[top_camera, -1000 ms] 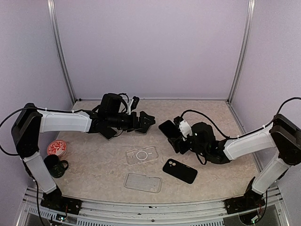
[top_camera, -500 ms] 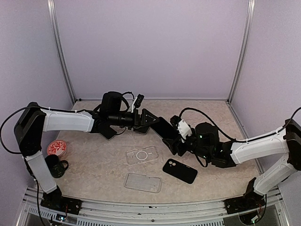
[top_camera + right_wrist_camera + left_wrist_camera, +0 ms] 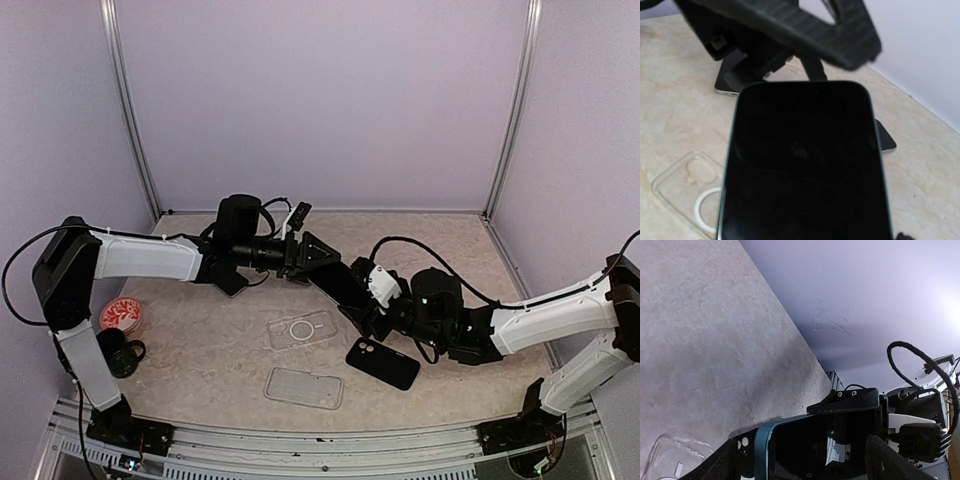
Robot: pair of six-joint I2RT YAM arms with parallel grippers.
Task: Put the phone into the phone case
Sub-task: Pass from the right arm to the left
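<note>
- The phone (image 3: 345, 290), a dark slab with a teal edge, hangs tilted in the air just behind and to the right of the ringed clear case (image 3: 300, 328). That case lies open side up on the surface (image 3: 200, 350).
- The right gripper (image 3: 372, 305) has the phone's lower end. Its fingers are closed on the phone and carry it, with the dark screen filling the wrist view (image 3: 802, 165).
- The left gripper (image 3: 318, 262) meets the phone's upper end from the other side. Its fingers (image 3: 890, 462) stand wide apart with the phone's end (image 3: 790, 445) between them, and I cannot tell whether they touch it.
- Judged from this, the phone is held up between both arms for a hand-over or re-grip. That would let it be squared up and pressed flat into the ringed clear case.
- The left arm reaches out with its forearm roughly level, wrist pointing toward the right arm, behind the ringed clear case.
- The right arm stretches low across the surface, wrist raised toward the left gripper, to the right of the ringed clear case.
- A second clear case (image 3: 304, 388) lies in front of the ringed one, toward the arm bases, and a black case (image 3: 382, 362), or possibly a face-down phone, lies to its right.
</note>
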